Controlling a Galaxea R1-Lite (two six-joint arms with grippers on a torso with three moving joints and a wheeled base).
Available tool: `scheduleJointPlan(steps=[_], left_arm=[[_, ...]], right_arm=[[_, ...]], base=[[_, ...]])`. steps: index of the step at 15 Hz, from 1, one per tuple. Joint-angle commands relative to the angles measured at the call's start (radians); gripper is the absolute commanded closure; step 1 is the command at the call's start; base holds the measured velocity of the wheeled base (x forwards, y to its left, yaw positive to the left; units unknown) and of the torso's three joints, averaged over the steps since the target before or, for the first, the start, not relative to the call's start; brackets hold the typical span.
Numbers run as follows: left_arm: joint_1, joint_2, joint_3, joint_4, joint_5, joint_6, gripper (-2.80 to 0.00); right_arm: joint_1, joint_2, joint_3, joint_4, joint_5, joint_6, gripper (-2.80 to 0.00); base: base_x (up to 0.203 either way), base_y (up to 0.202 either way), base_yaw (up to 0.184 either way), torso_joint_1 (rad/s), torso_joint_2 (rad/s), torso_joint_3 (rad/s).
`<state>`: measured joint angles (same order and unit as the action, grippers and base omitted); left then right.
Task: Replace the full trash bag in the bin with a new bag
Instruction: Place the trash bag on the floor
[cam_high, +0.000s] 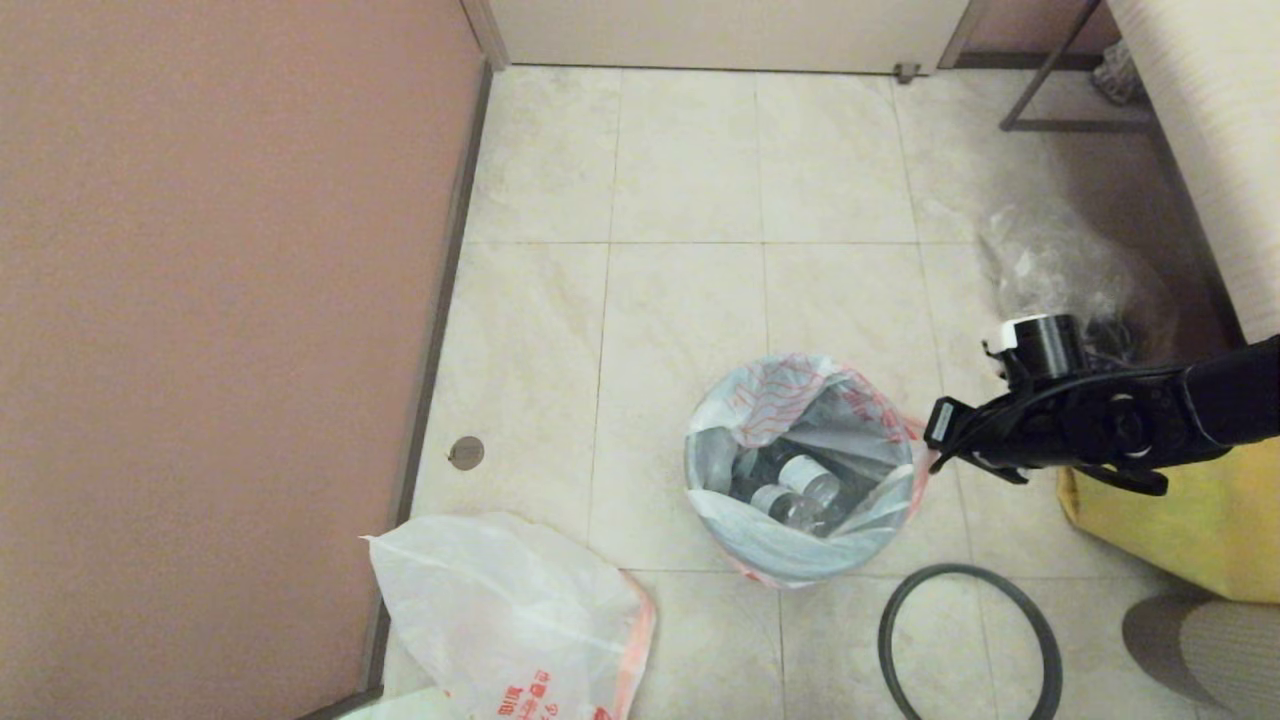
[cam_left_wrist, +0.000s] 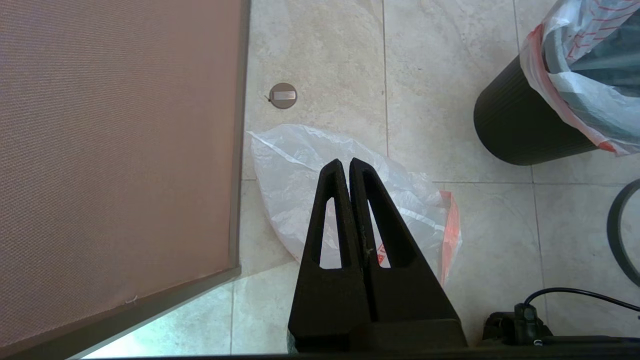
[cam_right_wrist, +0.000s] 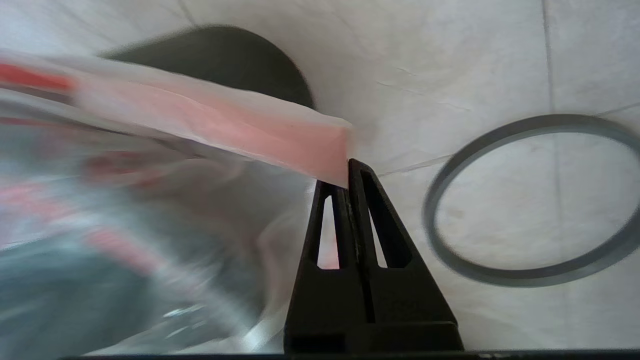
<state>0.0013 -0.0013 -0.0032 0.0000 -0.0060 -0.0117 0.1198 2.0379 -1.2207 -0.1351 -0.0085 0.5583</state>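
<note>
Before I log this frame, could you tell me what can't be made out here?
- Head view: right claw tips merge with the full trash bag trim.
- Right wrist view: bag contents blurred; whether the trim is pinched is unclear.
- Head view: new bag cut off by the picture's edge.

The floor (cam_high: 690, 300) is pale stone-look tile, smooth with a soft sheen. The bin (cam_left_wrist: 520, 125) is black plastic — matt, finely ribbed down its wall. The full trash bag (cam_high: 790, 540) lining it is thin, crinkled translucent film with a pink-red trim; the new bag (cam_high: 500, 610) is the same filmy, wrinkled plastic. The hoop (cam_high: 968, 640) looks like smooth dark grey plastic. The wall panel (cam_left_wrist: 115, 150) shows a fine woven texture — matt, dusty pink. Both grippers' fingers (cam_left_wrist: 340, 210) are matt black plastic.
</note>
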Motion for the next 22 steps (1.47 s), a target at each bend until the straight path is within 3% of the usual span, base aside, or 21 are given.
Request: scheduleJointPlan(steps=[1,7,16,22], left_arm=[[0.0,0.001,0.0,0.0,0.0,-0.001,0.0],[0.002,0.001,0.0,0.0,0.0,-0.001,0.0],[0.0,0.001,0.0,0.0,0.0,-0.001,0.0],[0.0,0.001,0.0,0.0,0.0,-0.001,0.0]], right_arm=[[0.003,-0.083,0.02,0.002,0.053,0.04,0.0],[0.0,-0.165,0.049,0.01,0.265,0.167,0.0],[0.011,-0.203,0.043,0.038,0.519,0.244,0.0],[0.068,-0.187,0.028,0.034,0.541,0.26,0.0]], base=[[0.0,0.0,0.0,0.0,0.0,0.0],[0.0,0.0,0.0,0.0,0.0,0.0],[0.0,0.0,0.0,0.0,0.0,0.0],[0.0,0.0,0.0,0.0,0.0,0.0]])
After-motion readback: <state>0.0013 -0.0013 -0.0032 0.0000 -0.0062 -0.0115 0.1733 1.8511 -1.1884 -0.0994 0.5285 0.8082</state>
